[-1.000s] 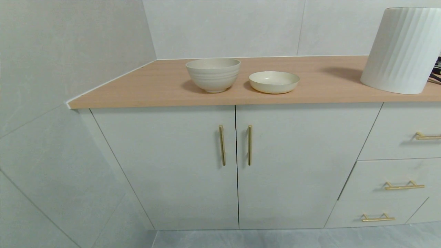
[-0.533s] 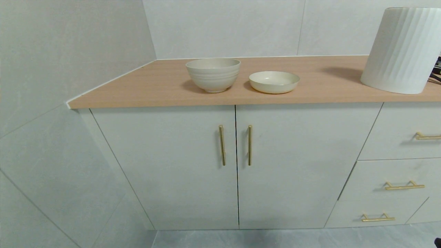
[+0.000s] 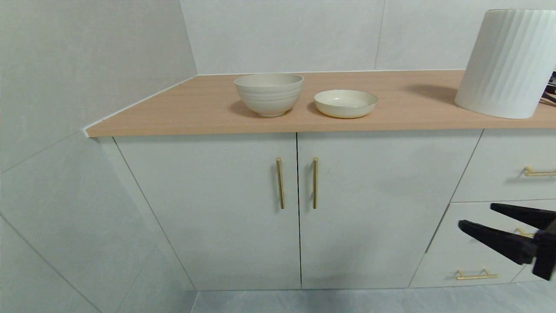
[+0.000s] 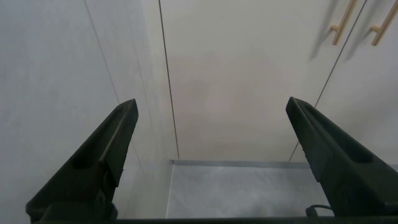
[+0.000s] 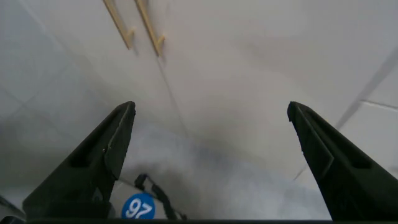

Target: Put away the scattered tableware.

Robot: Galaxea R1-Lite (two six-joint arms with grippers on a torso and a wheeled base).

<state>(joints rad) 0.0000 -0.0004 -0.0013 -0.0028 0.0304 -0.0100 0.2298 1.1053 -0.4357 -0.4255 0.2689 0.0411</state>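
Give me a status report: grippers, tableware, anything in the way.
Left gripper open, empty. Right gripper open, empty, before the drawers. Bowl and shallow dish apart on the countertop, untouched. Cabinet doors below shut.

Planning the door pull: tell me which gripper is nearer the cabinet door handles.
Right, likely. The right gripper is level with the drawers, right of the handles; the left gripper is out of the head view, facing the left cabinet door.
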